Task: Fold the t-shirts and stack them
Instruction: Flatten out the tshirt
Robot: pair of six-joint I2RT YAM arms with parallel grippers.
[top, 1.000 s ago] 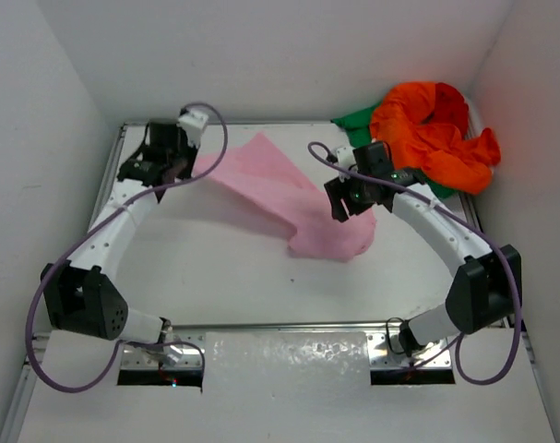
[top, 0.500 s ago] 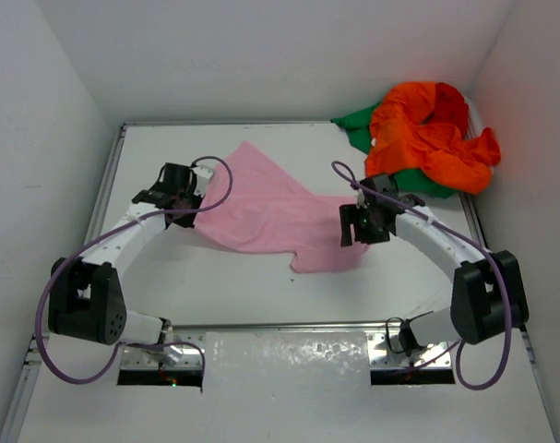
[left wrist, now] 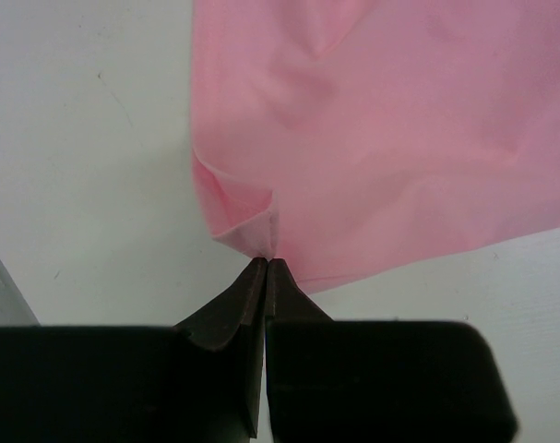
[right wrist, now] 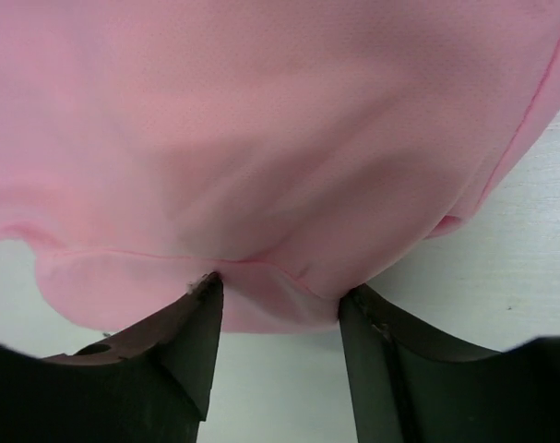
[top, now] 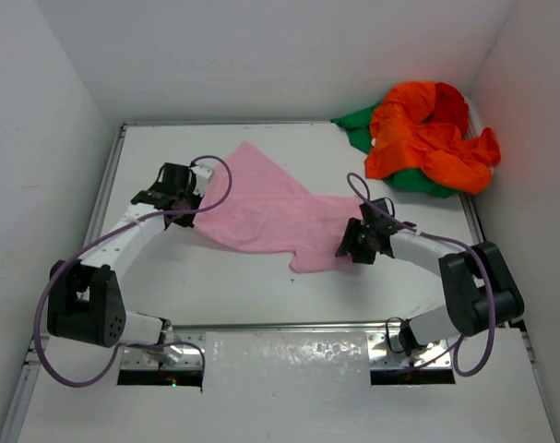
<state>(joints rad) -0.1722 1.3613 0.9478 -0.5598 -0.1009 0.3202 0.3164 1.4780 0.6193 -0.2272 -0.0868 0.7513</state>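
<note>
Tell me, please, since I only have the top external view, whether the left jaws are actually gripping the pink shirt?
Observer: Yes. The left wrist view shows the left jaws shut on a small folded corner at the edge of the pink t-shirt.
Operator: Thank you. Are the right jaws closed on it as well?
Observer: No. In the right wrist view the right jaws stand open, with the shirt's hem sitting between them and not clamped.
</note>
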